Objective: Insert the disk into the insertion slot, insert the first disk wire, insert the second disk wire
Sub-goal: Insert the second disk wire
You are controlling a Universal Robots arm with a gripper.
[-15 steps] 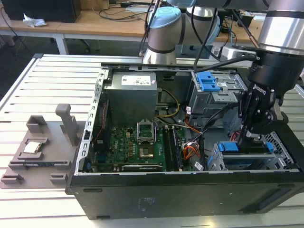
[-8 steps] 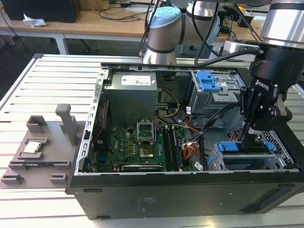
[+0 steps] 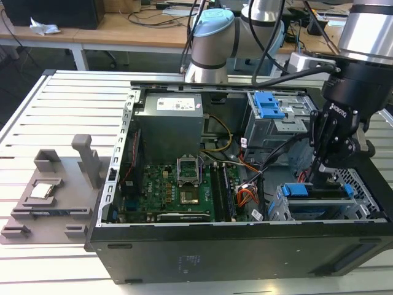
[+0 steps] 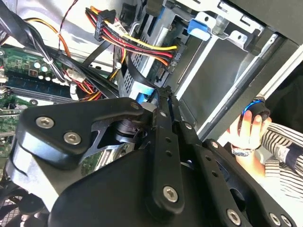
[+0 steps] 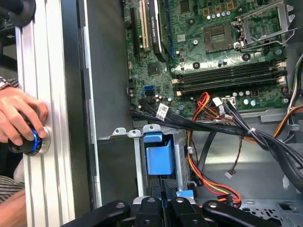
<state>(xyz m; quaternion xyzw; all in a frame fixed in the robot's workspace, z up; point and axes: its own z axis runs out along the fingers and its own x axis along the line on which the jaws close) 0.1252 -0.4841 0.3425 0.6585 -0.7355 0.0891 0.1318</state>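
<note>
The disk's bright blue carrier (image 3: 296,190) sits inside the insertion slot (image 3: 279,208), a silver perforated cage at the open case's corner on the exterior view's right. A blue carrier tab (image 5: 158,158) stands at the cage's mouth in the first wrist view. My gripper (image 3: 317,177) hangs straight above the cage. Its fingers are pressed together (image 4: 163,93) (image 5: 164,188) at the disk, between the carrier's two blue tabs. One tab (image 5: 185,194) lies just beside the fingertips. A red, yellow and black wire bundle (image 4: 137,45) runs close by.
A person's hand (image 5: 21,118) rests on a blue-ringed knob (image 4: 255,111) outside the case wall. Inside the case are the motherboard (image 3: 178,190), the power supply (image 3: 169,123) and a taller grey bay with a blue latch (image 3: 268,104). A grey fixture (image 3: 55,184) lies on the table.
</note>
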